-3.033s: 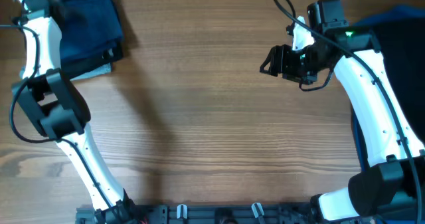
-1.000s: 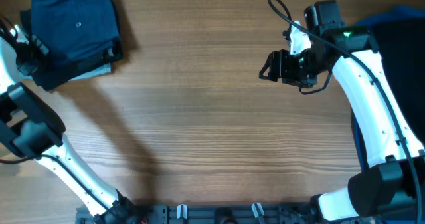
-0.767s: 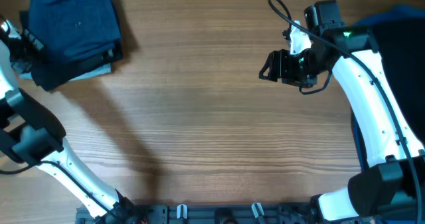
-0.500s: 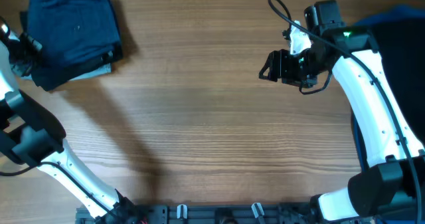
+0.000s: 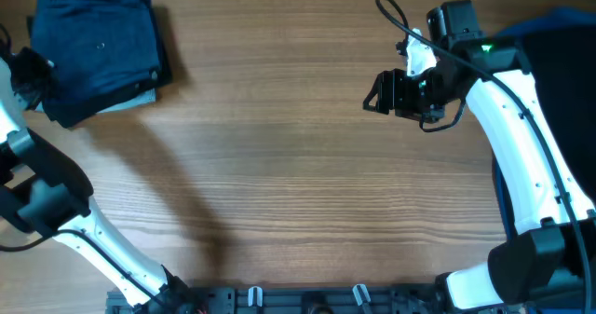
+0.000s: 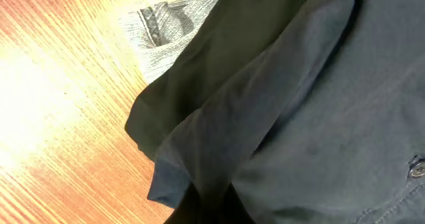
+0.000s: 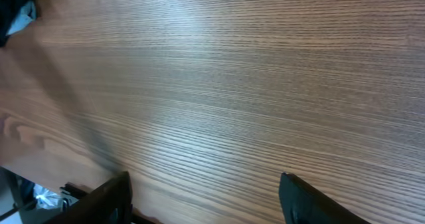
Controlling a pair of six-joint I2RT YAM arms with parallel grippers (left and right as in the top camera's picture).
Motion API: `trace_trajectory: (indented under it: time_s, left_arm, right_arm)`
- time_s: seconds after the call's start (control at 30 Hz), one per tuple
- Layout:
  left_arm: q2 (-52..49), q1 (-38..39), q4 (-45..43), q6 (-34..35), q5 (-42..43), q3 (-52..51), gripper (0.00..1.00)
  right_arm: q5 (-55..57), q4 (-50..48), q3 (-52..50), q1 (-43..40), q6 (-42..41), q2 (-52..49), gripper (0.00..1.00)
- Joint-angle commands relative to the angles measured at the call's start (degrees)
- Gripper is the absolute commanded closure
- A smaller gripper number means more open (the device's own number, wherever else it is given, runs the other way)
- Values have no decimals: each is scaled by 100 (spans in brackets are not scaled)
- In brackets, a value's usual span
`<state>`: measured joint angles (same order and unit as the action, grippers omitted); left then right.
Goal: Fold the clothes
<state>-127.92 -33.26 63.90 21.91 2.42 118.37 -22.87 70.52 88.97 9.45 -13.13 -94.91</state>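
Observation:
The clothes (image 5: 93, 44) lie stacked at the table's far left corner: a navy shorts-like garment (image 6: 345, 117) with a small button (image 6: 417, 167) lies on top, over a black piece (image 6: 219, 58) and a light blue-grey piece (image 6: 166, 34). At the stack's left edge, my left gripper (image 5: 30, 70) is shut, and a fold of the navy garment runs in between the jaws of that same left gripper (image 6: 211, 209). My right gripper (image 5: 372, 92) hangs open over bare wood at the right; in its wrist view the right gripper (image 7: 206, 199) has nothing between its fingers.
More dark clothes (image 5: 563, 72) with a bright blue edge (image 5: 570, 18) lie at the far right behind the right arm. The wooden table (image 5: 279, 165) spreads between the two arms. A mounting rail (image 5: 298, 300) runs along the front edge.
The left gripper has moved toward the front and closed on the navy garment's edge. The right arm has not moved.

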Motion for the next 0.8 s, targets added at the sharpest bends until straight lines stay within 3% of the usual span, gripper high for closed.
trace_trajectory:
  time_s: [0.0,0.03,0.17,0.23,0.33,0.43,0.47,0.53,0.57,0.6,0.63,0.67,0.77]
  left_arm:
    - [278,-35,116,175,-402,-72,96]
    - [278,-33,111,175,-400,-72,96]
    - [293,-13,61,105,-402,-70,54]
    - [356,22,39,111,-400,-70,40]
    - [570,168,-232,103,-400,-70,39]
    - [911,562,-1172,-240,-278,-70,42]
    - [942,721,-1690,-243,-232,-70,39]
    - [894,1014,-2697,-247,-90,-72,24]
    - [850,1110,-3008,-315,-63,-72,22]
    - [778,1239,-3403,-498,-28,-72,26]
    - [634,1370,-3912,-686,-55,-72,65]
    - [494,1449,-4258,-765,-59,-72,96]
    - [-42,1515,-5198,-761,-83,-72,96]
  right_arm:
    - [37,-22,-50,35,68,72,28]
    - [37,-37,-50,35,70,72,28]
    - [37,-61,-50,35,68,72,28]
    - [37,-76,-50,35,46,72,28]
    - [37,-162,-50,35,-55,72,28]
    - [37,-258,-50,33,-57,72,27]
    - [37,-278,-50,35,-57,72,27]
    - [39,-328,-50,35,-55,72,27]
    - [39,-341,-50,35,-57,72,27]
    - [37,-341,-50,35,-55,72,27]
    - [39,-337,-50,35,-50,72,27]
    - [42,-337,-50,33,-37,72,27]
    - [63,-304,-50,33,-33,72,26]
